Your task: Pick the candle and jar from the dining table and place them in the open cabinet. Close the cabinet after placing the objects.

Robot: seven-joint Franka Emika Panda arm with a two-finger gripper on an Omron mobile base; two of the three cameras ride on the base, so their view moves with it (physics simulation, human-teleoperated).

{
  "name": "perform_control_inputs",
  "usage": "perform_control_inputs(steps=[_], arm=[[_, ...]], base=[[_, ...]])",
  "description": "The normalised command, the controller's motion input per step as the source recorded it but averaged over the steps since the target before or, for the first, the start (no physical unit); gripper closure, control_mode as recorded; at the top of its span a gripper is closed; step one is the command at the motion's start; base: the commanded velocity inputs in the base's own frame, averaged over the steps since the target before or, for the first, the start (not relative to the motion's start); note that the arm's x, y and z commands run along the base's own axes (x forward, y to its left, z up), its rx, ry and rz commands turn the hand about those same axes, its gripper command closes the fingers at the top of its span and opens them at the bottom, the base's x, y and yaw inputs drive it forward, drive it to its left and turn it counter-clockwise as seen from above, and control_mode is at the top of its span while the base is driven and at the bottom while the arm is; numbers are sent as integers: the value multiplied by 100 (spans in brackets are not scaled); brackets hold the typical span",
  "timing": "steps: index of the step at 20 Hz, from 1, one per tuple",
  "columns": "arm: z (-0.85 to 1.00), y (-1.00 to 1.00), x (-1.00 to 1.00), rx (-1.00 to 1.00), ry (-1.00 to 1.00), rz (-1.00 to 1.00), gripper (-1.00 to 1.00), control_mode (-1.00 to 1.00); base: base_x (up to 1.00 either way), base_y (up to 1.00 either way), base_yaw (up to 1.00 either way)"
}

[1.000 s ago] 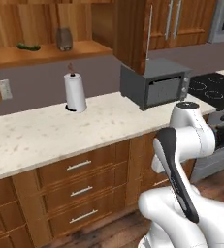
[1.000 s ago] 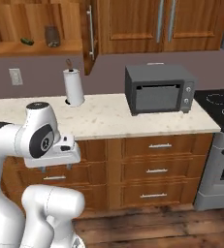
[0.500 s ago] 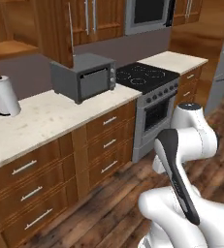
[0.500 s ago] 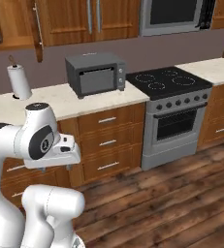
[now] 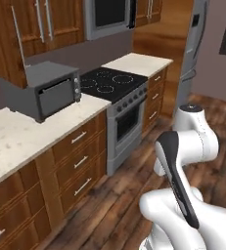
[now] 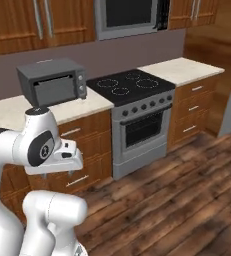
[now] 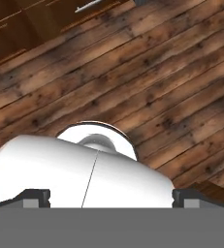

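Currently, floor [image 6: 187, 190]: dark wood planks, knotted grain, matt; widest surface around the base.
Wall cabinets [image 6: 17, 25]: warm brown wood, panelled doors, long vertical silver bar handles; cannot tell from here which one stands open.
Table along the wall [image 5: 16, 136]: cream speckled stone top, hard and smooth, over wooden drawers [image 5: 78, 163] with short silver pulls; not the dining table.
Stove [image 6: 137, 115]: steel front, black glass top with 4 ringed burners, set between 2 runs of drawers.
Microwave [image 6: 129, 17]: grey frame, dark door, mounted above the stove.
Toaster oven [image 6: 52, 82]: boxy grey metal, glass door, standing on the table just left of the stove.
Arm [image 5: 183, 161]: glossy white shells, dark joints, folded close over the base.
Claw [image 7: 111, 197]: released, jaws spread wide, nothing between the 2 dark fingertips [image 7: 36, 196]; pointed down at my own white base, floor beyond.
Jar: whereabouts cannot be told from this spot; probably rigid, smooth, fairly heavy and breakable; best taken across the round body below the lid, not by the knob, lest the lid lift off.
Candle: whereabouts likewise unknown; probably light, thin, easily toppled or dented; gentle pinch low on the stem, just above the disc base.
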Motion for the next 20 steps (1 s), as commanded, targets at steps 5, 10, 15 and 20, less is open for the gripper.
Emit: perform_control_inputs(steps=[5, 10, 15, 20], arm=[[0, 0, 0, 0, 0, 0, -100, 100], [0, 0, 0, 0, 0, 0, -100, 100], [0, 0, 0, 0, 0, 0, -100, 100], [0, 0, 0, 0, 0, 0, -100, 100]], base=[[100, -33, -31], [77, -26, -43], [45, -13, -68], [37, -11, -72]])
